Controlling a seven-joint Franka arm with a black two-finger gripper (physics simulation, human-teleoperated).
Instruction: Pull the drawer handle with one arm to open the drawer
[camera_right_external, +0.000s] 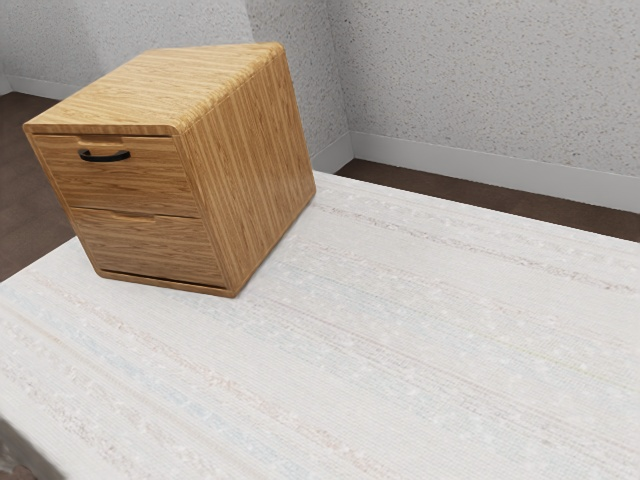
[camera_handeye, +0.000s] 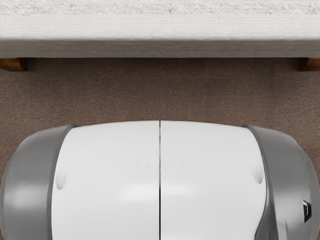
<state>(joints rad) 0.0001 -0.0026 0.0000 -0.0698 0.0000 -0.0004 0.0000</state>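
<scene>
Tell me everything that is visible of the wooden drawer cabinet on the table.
The drawer cabinet is a boxy unit of light, bamboo-like wood. Its front holds two drawers, one above the other; both look shut, flush with the body. The top drawer carries a small black handle. The cabinet stands upright on the white table, near the exterior view's upper left; nothing else touches it.

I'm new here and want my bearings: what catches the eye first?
A wooden cabinet stands on the pale table toward the exterior view's left. A small black handle sits on its upper drawer, which looks shut. In the wrist view, a rounded white and grey shell lies over brown floor.
</scene>
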